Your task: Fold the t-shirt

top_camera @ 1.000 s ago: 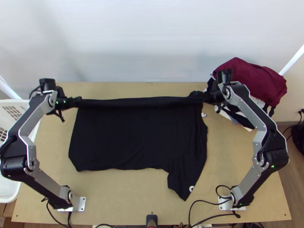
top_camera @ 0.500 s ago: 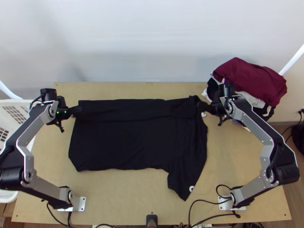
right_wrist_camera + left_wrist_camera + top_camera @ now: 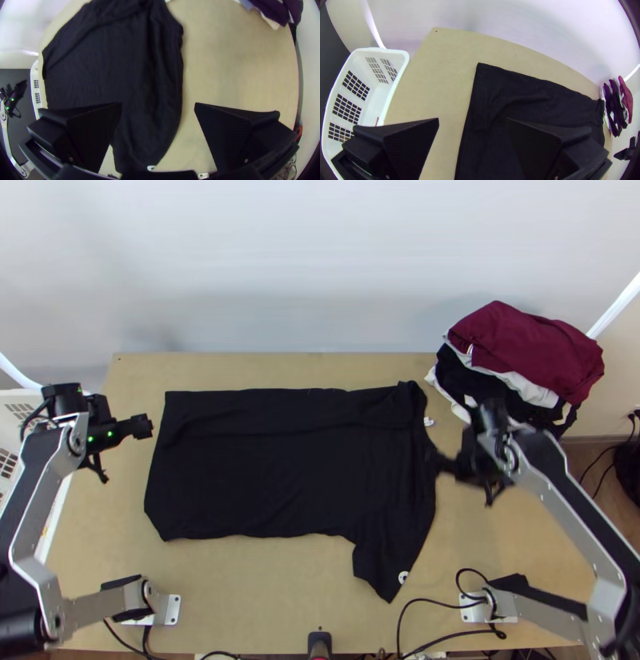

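On the light wooden worktop (image 3: 256,588), the black T-shirt (image 3: 280,476) is lying between the two sets of fingers, mostly spread out, with a long crease running across its far part. The left gripper (image 3: 146,426) is hanging just beside the shirt's left edge, and its fingers (image 3: 410,143) are standing wide apart. The right gripper (image 3: 440,462) is hovering by the shirt's right edge, its fingers (image 3: 226,133) also gaping wide. Nearer than those right fingers, a sleeve (image 3: 388,568) is pointing toward the worktop's near edge, showing a small white mark (image 3: 403,576). Farther off than the same fingers and to their right, a pile of clothes (image 3: 524,352) is sitting with dark red cloth on top. Left of the left fingers, a white basket (image 3: 391,50) is standing beside the worktop.
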Controlling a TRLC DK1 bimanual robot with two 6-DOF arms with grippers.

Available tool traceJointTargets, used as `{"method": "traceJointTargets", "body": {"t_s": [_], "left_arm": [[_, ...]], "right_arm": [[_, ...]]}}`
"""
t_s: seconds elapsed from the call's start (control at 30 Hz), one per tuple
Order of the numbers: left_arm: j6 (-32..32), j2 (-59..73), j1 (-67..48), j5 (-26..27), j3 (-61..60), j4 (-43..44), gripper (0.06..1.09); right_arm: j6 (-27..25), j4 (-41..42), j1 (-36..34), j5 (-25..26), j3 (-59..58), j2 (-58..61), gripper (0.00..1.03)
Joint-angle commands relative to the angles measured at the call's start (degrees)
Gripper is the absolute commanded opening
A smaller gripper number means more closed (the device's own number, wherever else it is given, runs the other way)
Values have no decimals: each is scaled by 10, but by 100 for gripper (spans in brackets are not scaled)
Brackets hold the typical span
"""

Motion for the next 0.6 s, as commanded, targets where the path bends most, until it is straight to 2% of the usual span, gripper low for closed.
{"method": "traceJointTargets", "body": {"t_s": [0.0,0.1,0.27,0.3,0.37,0.4,0.57], "left_arm": [[14,-31,0,8,-16,-20,103],[14,-45,-5,9,-22,-23,103],[11,-61,-17,9,-23,-28,103],[11,-63,-18,9,-23,-31,103],[9,-67,-19,9,-23,-34,103],[9,-69,-20,9,-23,-37,103],[9,-77,-19,8,-23,-43,103]], "right_arm": [[34,-53,11,-5,-56,-40,97],[32,-60,27,-6,-101,-70,86],[32,-61,69,-18,-148,-69,83],[32,-60,80,-23,-152,-66,77],[33,-45,89,-24,-155,-61,54],[34,-37,92,-24,-159,-61,47],[47,-10,116,-25,-181,-44,47]]}}
